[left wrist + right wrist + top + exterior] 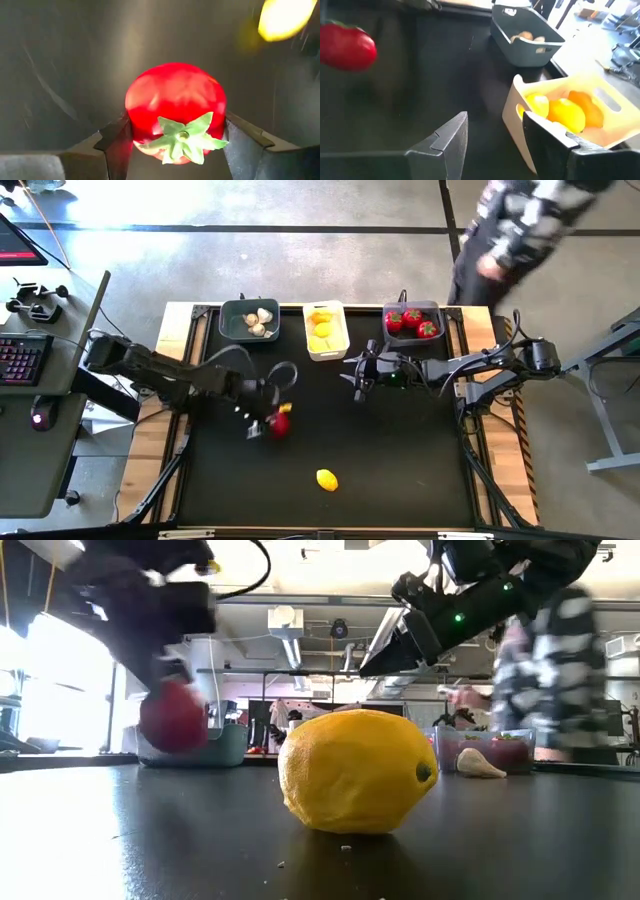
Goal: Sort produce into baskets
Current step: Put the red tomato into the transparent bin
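Level with the white basket on the black surface sit two grey baskets, one either side. Beside its front corner hovers the right gripper, fingers spread, empty. Farther forward, the left gripper pinches a red tomato; nearest the front lies a lemon.

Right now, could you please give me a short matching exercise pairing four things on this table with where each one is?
Things:
1. red tomato
2. loose lemon
3. white basket
4. right gripper

Places:
A. alone on the mat, near the front edge
B. between the two grey baskets
C. clamped in the left gripper
D. open, beside the white basket

Pairs: 1-C, 2-A, 3-B, 4-D
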`<state>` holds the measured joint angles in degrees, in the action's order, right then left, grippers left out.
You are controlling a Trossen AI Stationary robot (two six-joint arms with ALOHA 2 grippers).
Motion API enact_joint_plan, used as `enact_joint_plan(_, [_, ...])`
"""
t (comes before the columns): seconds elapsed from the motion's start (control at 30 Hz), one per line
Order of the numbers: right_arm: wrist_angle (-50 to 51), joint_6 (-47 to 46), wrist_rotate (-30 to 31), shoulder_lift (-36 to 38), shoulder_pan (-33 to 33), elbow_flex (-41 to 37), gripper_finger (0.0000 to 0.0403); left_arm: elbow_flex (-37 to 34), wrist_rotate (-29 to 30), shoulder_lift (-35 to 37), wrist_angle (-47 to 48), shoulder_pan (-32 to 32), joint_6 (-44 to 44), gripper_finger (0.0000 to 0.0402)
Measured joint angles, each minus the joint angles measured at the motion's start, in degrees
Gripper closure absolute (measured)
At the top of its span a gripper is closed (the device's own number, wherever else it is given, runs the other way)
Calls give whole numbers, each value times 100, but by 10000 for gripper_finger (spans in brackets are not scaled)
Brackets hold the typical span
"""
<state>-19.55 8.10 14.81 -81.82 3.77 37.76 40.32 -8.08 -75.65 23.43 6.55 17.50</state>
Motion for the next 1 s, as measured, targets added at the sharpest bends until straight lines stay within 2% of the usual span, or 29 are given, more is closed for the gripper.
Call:
enact_joint_plan(0.07, [-139, 96, 3, 0, 0, 0, 221, -152, -278, 53, -820, -434, -179, 174])
enact_joint_plan(0.3, [-602, 23, -31, 0, 119, 0, 221, -620, -1984, -1, -3742, -1870, -618, 174])
enact_joint_plan(0.43, [-726, -256, -22, 0, 282, 0, 221, -872, -2755, -274, -5132, -2731, -308, 174])
enact_joint_plan(0.57, [-1014, -502, -28, 0, 491, 0, 221, -894, -3274, -709, -6147, -3427, 449, 174])
enact_joint_plan(0.63, [-1231, -822, -102, 0, 619, 0, 221, -892, -3449, -984, -6682, -3653, 897, 174])
enact_joint_plan(0.73, [-1416, -957, -612, 0, 772, 0, 221, -871, -3661, -1447, -7146, -3857, 1543, 174])
enact_joint_plan(0.83, [-1491, -613, -1028, 0, 822, 0, 221, -777, -3780, -1892, -7438, -3929, 2240, 174])
enact_joint_plan(1.0, [-1373, 2, -1045, 0, 748, 0, 220, -576, -4193, -2346, -7961, -3922, 2803, 174])
